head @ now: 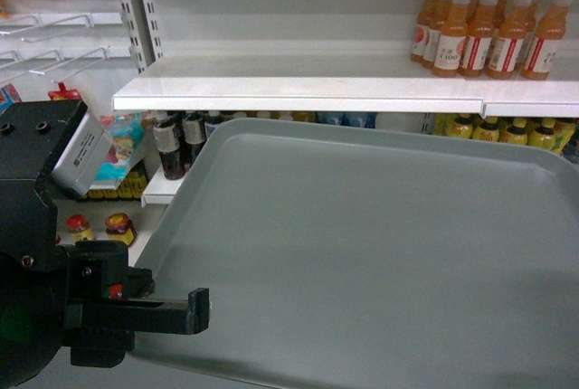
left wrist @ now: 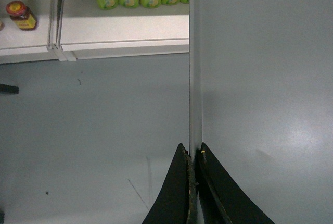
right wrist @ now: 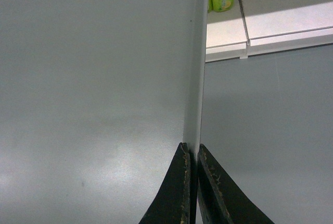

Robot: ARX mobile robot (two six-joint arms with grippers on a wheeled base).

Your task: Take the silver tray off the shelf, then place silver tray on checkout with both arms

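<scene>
The silver tray [head: 362, 244] is a large grey-green rectangle held in the air in front of the shelf [head: 298, 92], its far edge just below the shelf's front lip. My left gripper [left wrist: 191, 148] is shut on the tray's left rim [left wrist: 195, 78]; in the head view it [head: 194, 309] sits at the tray's near left edge. My right gripper [right wrist: 191, 147] is shut on the tray's right rim [right wrist: 196, 67] and lies outside the head view. The tray's flat face [right wrist: 93, 78] fills the left of the right wrist view. The checkout is out of view.
Orange juice bottles [head: 488, 36] stand on the shelf at the right. Dark bottles [head: 172, 145] and red-lidded jars [head: 118, 226] sit on lower boards at the left, yellow bottles [head: 507, 128] behind the tray. Wire hooks [head: 54, 54] jut out far left. Grey floor [left wrist: 104, 130] lies below.
</scene>
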